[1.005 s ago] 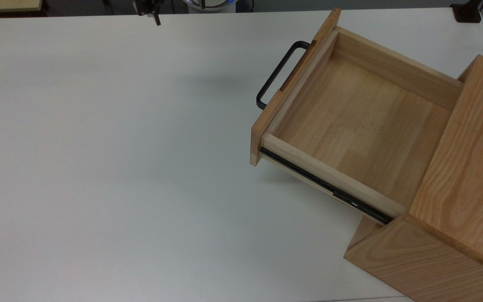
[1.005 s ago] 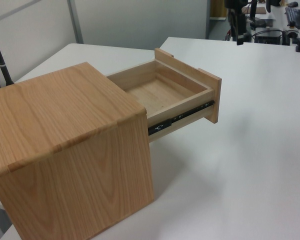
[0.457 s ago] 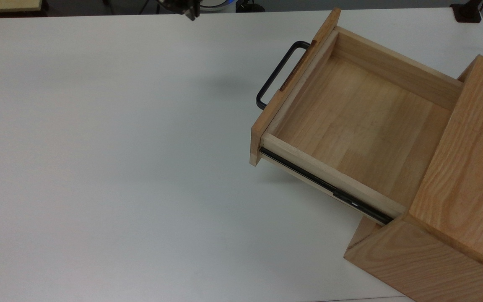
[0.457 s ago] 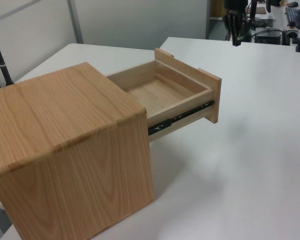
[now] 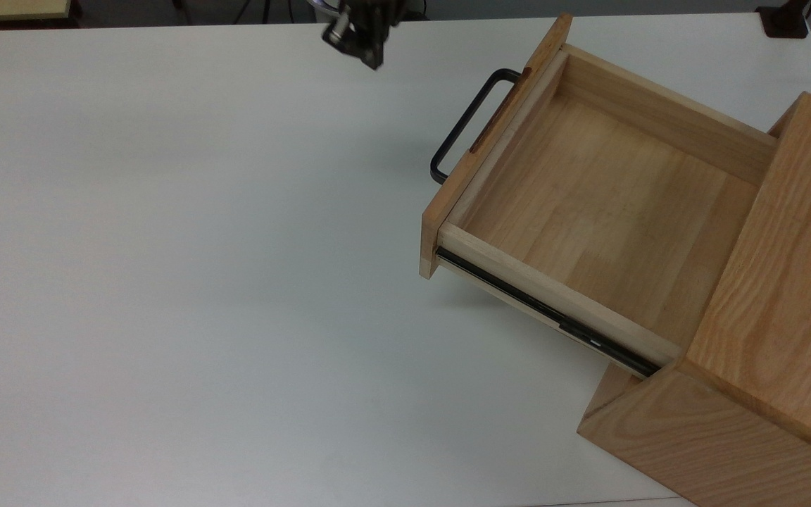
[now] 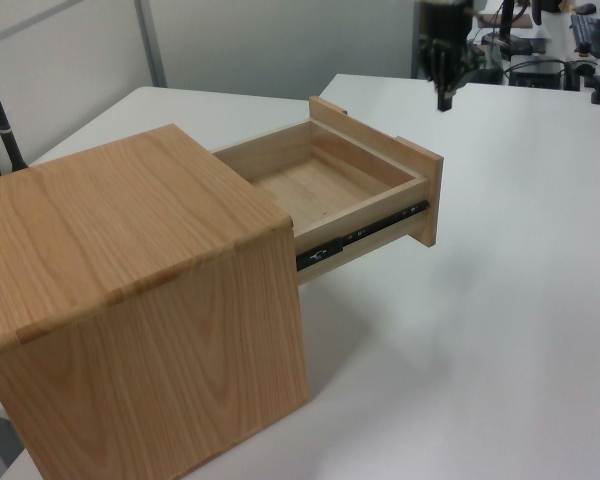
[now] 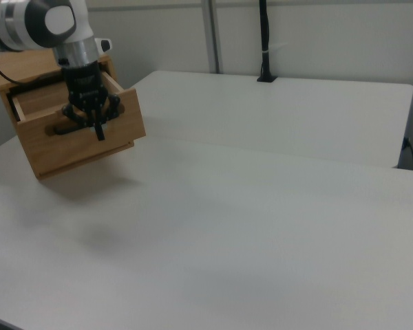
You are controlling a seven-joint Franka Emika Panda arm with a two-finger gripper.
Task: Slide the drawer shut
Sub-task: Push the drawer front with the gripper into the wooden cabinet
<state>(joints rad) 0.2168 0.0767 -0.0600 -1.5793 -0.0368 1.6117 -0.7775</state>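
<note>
The drawer (image 5: pixel 610 204) stands pulled far out of the oak cabinet (image 5: pixel 786 296), with its black side rail (image 5: pixel 553 317) exposed. Its front panel (image 5: pixel 490 148) carries a black U-shaped handle (image 5: pixel 465 123). My gripper (image 5: pixel 367 53) hangs above the table at the top view's upper middle, to the left of the handle and apart from it, fingers shut on nothing. In the left view the gripper (image 6: pixel 444 95) hovers beyond the front panel (image 6: pixel 425 200). In the right view the gripper (image 7: pixel 98 130) hangs in front of the drawer front (image 7: pixel 82 148).
The white table (image 5: pixel 166 246) stretches wide to the top view's left of the drawer. A black clamp (image 5: pixel 786 21) sits at the top view's top right corner. A black post (image 7: pixel 264 41) rises at the table's far edge in the right view.
My gripper has travelled to the top view's right and come lower, nearer the drawer's handle. The drawer has not moved.
</note>
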